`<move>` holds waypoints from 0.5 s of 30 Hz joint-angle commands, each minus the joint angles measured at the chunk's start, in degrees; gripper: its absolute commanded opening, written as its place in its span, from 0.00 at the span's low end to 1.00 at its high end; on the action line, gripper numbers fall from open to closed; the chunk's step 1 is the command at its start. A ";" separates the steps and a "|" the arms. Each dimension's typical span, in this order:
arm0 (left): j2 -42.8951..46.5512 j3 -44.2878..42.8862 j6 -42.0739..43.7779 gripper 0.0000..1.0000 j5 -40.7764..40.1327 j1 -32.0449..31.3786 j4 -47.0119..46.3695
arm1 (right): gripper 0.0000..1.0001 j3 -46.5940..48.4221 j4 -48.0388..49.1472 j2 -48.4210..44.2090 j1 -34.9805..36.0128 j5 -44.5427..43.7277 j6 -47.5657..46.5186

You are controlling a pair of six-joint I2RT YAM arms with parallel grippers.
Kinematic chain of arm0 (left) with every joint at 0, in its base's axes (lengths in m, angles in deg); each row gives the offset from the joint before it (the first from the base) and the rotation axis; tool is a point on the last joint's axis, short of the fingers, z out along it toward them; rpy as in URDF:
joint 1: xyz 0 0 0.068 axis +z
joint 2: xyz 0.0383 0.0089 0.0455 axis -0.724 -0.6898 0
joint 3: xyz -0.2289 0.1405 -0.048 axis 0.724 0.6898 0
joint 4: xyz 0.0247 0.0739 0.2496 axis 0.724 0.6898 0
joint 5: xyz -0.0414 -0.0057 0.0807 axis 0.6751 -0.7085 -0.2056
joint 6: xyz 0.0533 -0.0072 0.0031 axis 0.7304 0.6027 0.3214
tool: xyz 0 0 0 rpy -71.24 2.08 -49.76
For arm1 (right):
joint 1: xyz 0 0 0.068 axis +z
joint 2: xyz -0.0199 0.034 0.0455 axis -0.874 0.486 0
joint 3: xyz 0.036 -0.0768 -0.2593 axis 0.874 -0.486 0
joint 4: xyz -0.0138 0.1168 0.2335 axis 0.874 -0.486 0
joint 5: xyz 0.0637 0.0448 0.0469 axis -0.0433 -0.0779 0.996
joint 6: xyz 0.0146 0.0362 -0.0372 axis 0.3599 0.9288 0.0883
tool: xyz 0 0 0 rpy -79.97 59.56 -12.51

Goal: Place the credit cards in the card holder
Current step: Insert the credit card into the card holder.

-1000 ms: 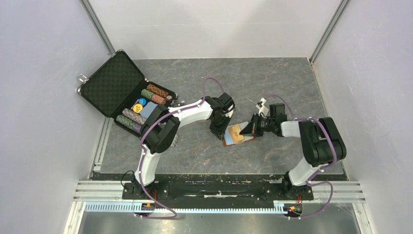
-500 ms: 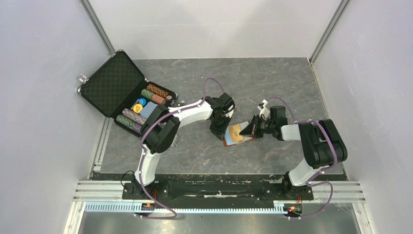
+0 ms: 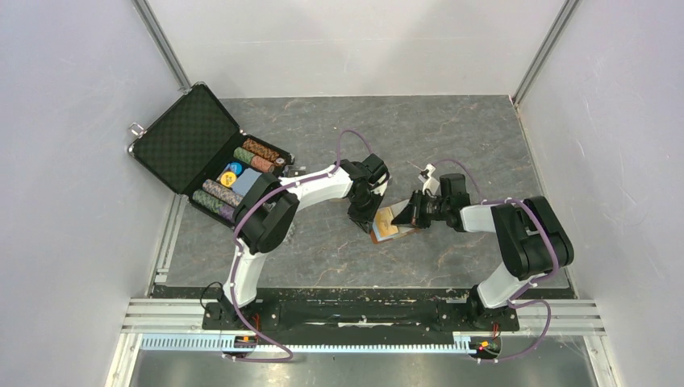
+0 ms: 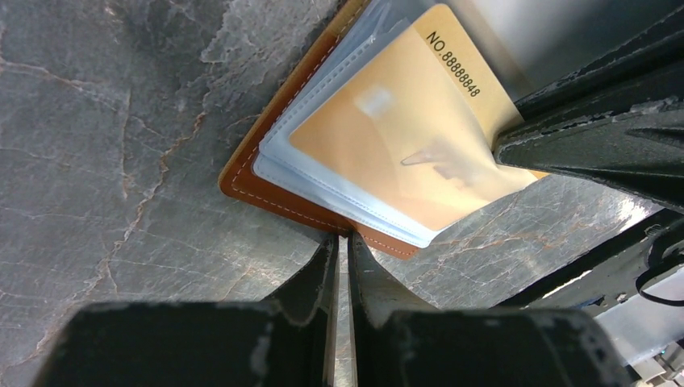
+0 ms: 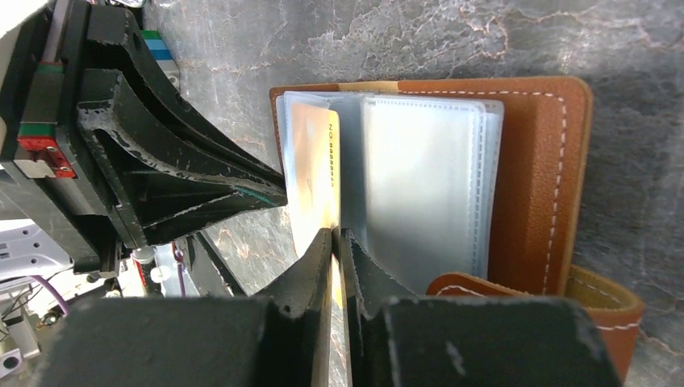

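Fingers (image 5: 310,282) of the right gripper (image 5: 336,234) are clenched on the near long edge of a thin orange rectangular credit card (image 5: 313,165), pinching it between the tips. The card's long axis runs across the gripper's reach. In the top view that is roughly front to back across the grey marbled tabletop (image 3: 323,250). The card stands tilted rather than flat, leaning over the clear plastic sleeves (image 5: 419,193). Its printed number sits along the edge nearest the sleeves. Whether its far end is already inside a pocket cannot be told.

The flat tan-brown leather card holder (image 5: 532,177) lies open at mid-table between the two grippers. Its pale sleeves face up, and their long side is parallel to the card. Its small snap tab (image 5: 601,314) is curled at the corner nearest the right gripper.

The left gripper (image 4: 339,242) comes in from the side, roughly across the card's long axis. Its fingers are pressed together with nothing seen between them, and their tips meet the stitched brown edge of the card holder.

At the rear left an open black foam-lined briefcase (image 3: 189,137) holds rows of round poker chips (image 3: 242,173), well apart from the card holder.
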State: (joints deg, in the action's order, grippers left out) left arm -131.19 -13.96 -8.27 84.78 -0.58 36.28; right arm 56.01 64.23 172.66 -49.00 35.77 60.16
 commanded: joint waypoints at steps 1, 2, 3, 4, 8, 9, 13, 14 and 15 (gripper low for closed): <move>-2.72 -0.05 -0.95 0.12 0.80 -0.85 -1.20 | 0.08 2.60 -3.76 -0.64 0.73 -1.50 -3.44; -2.68 -0.04 -0.99 0.12 0.74 -0.84 -1.22 | 0.09 2.82 -4.66 -0.88 0.76 -1.68 -3.87; -2.83 -0.10 -0.98 0.12 0.71 -0.85 -1.22 | 0.08 2.94 -5.13 -1.07 0.90 -1.88 -4.20; -2.83 -0.20 -0.97 0.13 0.73 -0.85 -1.21 | 0.10 3.06 -5.53 -1.17 0.99 -1.89 -4.27; -2.87 -0.50 -0.82 0.12 0.49 -0.85 -1.22 | 0.15 3.57 -7.51 -1.34 1.60 -1.63 -5.39; -2.85 -0.56 -0.74 0.12 0.38 -0.85 -1.21 | 0.16 3.81 -8.12 -1.41 1.74 -1.63 -5.87; -3.50 -1.94 -0.22 0.12 -0.23 -0.85 -0.18 | 0.21 4.35 -9.88 -1.55 1.89 -1.49 -6.71; -3.61 -2.30 -0.05 0.12 -0.35 -0.85 0.05 | 0.25 4.52 -10.58 -1.73 1.95 -1.73 -6.93; -3.60 -2.57 0.14 0.12 -0.86 -0.85 0.21 | 0.29 4.71 -11.44 -1.96 1.93 -2.09 -7.42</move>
State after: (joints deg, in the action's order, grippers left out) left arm -131.93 -15.14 -8.27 85.13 -0.64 37.24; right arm 58.74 56.12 172.62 -47.56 34.68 55.55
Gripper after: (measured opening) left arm 0.127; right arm 0.232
